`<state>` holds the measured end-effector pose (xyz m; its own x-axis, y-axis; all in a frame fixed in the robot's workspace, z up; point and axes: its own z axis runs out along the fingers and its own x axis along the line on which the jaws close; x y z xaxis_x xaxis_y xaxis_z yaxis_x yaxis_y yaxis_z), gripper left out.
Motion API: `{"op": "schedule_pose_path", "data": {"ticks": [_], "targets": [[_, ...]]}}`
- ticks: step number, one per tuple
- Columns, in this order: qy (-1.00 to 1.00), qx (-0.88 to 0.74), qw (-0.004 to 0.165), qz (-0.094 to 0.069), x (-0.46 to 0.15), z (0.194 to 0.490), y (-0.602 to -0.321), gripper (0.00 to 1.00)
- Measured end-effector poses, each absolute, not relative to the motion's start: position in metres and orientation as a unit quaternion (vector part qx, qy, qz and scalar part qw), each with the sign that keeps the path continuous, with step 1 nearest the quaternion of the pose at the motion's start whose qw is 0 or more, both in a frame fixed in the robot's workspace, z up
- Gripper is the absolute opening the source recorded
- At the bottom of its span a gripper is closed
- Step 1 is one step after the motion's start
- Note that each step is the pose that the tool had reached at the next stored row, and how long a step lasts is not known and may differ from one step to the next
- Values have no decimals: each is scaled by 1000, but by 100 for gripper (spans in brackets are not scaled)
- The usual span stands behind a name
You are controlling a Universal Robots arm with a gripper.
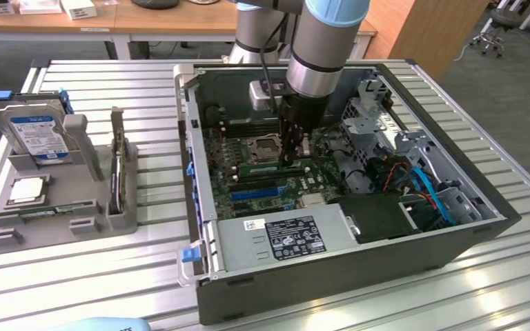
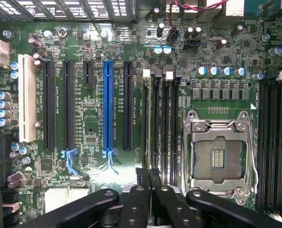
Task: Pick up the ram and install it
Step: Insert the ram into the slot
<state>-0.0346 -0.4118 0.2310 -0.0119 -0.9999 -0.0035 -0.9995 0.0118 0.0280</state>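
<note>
Tips of my pincer (image 1: 290, 164) are set narrow on the ram (image 1: 260, 167), which I hold by its upper edge; the part I can see runs from my fingers toward the exterior view's left, low over the board (image 1: 246, 189), between the socket (image 1: 267, 146) and the long card slots. In the wrist view the ram (image 2: 152, 118) shows edge-on as a thin pale greenish line leading straight away from my two black fingers (image 2: 142, 178), in line with the bank of memory slots just beside the socket; whether it is seated in a slot or only at its mouth I cannot tell. The ram is a flat, thin green strip. The board is matt green, crowded with small silver-topped capacitors and black plastic slots, with one blue slot (image 2: 108, 109) among them; the socket is a square steel frame with a wire lever round a bare bed of contacts. The case (image 1: 339, 283) is dark sheet metal, lying open on a table (image 1: 108, 76) of ribbed aluminium slats. Well apart, on the exterior view's left, a grey tray (image 1: 94, 183) holds a hard drive (image 1: 36, 134) upright and a CPU (image 1: 27, 189) flat. My arm (image 1: 325, 41), a smooth grey tube with a pale blue joint, stands close to upright over the case, wrist pointing straight down into it
</note>
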Motion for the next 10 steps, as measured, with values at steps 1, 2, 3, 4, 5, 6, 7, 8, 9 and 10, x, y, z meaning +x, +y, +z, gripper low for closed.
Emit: {"op": "schedule_pose_path", "data": {"ticks": [1,2,3,4,5,6,7,8,9,10], "targets": [[-710,704,9,-11,-35,231,-412,12],[-709,705,9,-11,-35,231,-412,12],[-708,706,9,-11,-35,231,-412,12],[-708,706,9,-11,-35,231,-412,12],[-708,706,9,-11,-35,231,-412,12],[-708,706,9,-11,-35,231,-412,12],[-708,706,9,-11,-35,231,-412,12],[-708,706,9,-11,-35,231,-412,12],[-708,706,9,-11,-35,231,-412,12],[-708,706,9,-11,-35,231,-412,12]]}}
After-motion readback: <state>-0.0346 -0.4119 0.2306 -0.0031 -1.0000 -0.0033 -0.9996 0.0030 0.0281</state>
